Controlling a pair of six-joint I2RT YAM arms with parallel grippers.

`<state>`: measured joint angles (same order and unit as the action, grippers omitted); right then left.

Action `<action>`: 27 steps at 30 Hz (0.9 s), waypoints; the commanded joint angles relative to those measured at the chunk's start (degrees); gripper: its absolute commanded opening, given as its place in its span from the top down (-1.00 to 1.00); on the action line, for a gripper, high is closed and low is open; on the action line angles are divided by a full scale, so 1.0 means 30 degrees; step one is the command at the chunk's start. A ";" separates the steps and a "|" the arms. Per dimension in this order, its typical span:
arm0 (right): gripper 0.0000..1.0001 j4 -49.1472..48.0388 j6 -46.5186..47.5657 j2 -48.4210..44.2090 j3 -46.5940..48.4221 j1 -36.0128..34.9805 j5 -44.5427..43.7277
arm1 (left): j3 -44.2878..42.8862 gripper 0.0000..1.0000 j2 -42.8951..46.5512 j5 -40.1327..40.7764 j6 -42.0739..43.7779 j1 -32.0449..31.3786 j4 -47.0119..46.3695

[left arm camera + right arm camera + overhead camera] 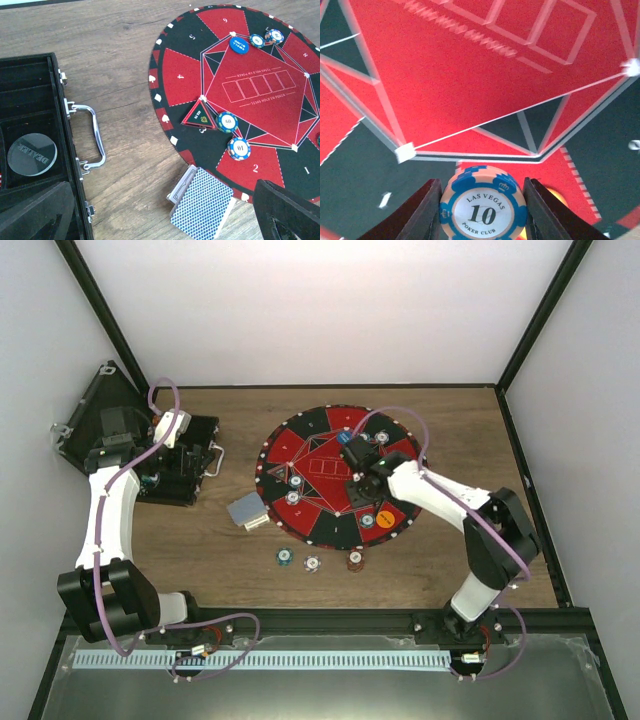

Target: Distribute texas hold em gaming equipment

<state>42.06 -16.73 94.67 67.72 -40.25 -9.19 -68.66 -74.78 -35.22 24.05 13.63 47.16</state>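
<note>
Right wrist view: right claw (481,186) clamped on a blue-and-cream chip (482,206) marked 10, one finger against each side, over the mat (470,90) near a white corner of its red centre field.
Top view: that claw sits over the right half of the mat.
Left claw (188,462): spread wide with nothing between its fingers, hanging over the case, well left of the mat.
Case (30,90): black, open, on the desk (115,50) left of the mat; a clear round dealer disc (31,153) lies in one compartment.
Cards (200,210): a blue-backed stack flat on the desk at the mat's near-left rim; whether it touches the rim, cannot tell.
Mat chips (227,121): two on the mat's left part beside a small triangle marker (199,116); two more toward its far side next to a blue disc (239,45).
Desk chips (312,563): three in a row, just off the mat's near rim.
</note>
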 commanded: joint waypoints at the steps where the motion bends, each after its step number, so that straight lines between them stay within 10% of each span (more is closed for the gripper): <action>1: 0.75 -0.0741 -0.0427 -0.0225 0.0083 0.2296 -0.0362 | -0.0280 -1.00 0.0189 -0.0513 -0.0097 0.0135 -0.0183; 27: 0.58 -0.2918 -0.1468 0.3113 -0.1480 0.4096 -0.1117 | -0.0199 -1.00 0.0269 -0.0623 0.0270 0.0144 -0.0073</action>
<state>34.39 -20.29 103.24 63.02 -28.58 -10.92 -68.66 -74.78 -35.68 24.16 13.63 47.18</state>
